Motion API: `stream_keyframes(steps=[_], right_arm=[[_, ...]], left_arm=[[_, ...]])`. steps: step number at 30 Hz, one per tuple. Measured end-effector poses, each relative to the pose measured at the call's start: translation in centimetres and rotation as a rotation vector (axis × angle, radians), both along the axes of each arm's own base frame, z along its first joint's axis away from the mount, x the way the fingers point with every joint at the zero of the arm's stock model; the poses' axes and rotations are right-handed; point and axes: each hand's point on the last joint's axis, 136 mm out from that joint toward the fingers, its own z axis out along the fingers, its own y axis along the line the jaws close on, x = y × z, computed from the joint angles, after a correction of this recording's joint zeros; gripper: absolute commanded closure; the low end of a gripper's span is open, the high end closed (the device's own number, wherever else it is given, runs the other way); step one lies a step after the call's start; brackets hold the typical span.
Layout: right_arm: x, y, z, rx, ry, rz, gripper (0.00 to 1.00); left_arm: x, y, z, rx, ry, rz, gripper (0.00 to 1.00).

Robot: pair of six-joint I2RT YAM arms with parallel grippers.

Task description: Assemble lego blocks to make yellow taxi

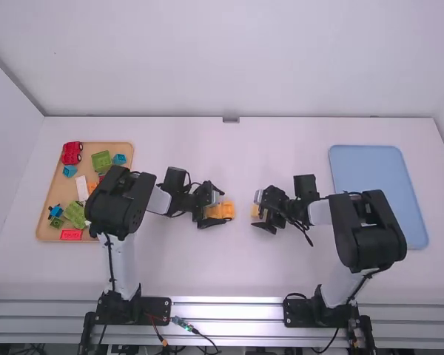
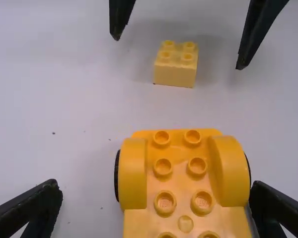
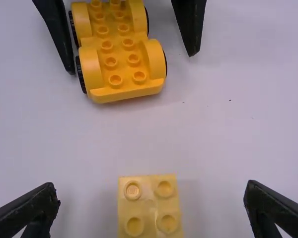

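Observation:
Near the table's middle, my left gripper [image 1: 217, 208] is open around the yellow-orange wheeled base [image 1: 226, 210]. In the left wrist view, the base [image 2: 184, 173] lies studs up between the fingers of my left gripper [image 2: 158, 192], much nearer the right-hand finger, with a gap at the left-hand one. Across a short gap, my right gripper [image 1: 259, 212] stands open at a small pale yellow block [image 1: 255, 211]. The right wrist view has this two-by-two block [image 3: 149, 206] studs up between the widely parted fingers of my right gripper [image 3: 151, 192], touching neither.
At the far left, partly behind the left arm, a wooden tray [image 1: 49, 235] holds several red, green, blue and white pieces. A blue tray [image 1: 370, 166] lies on the right, partly behind the right arm. White table [image 1: 229, 270] surface surrounds both grippers.

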Motion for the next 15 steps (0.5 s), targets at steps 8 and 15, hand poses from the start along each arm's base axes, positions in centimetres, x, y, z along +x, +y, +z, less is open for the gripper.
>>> stream_keyframes(steps=[8,15], right_arm=[[-0.23,-0.03,-0.13,-0.002,0.014,-0.001,0.32],[-0.80,-0.12,-0.42,-0.007,0.046,0.001,0.35]], left_arm=[[-0.62,0.22,-0.05,-0.016,-0.076,0.016,0.01],[-0.77,0.52,-0.03,-0.028,-0.068,0.072,0.01]])
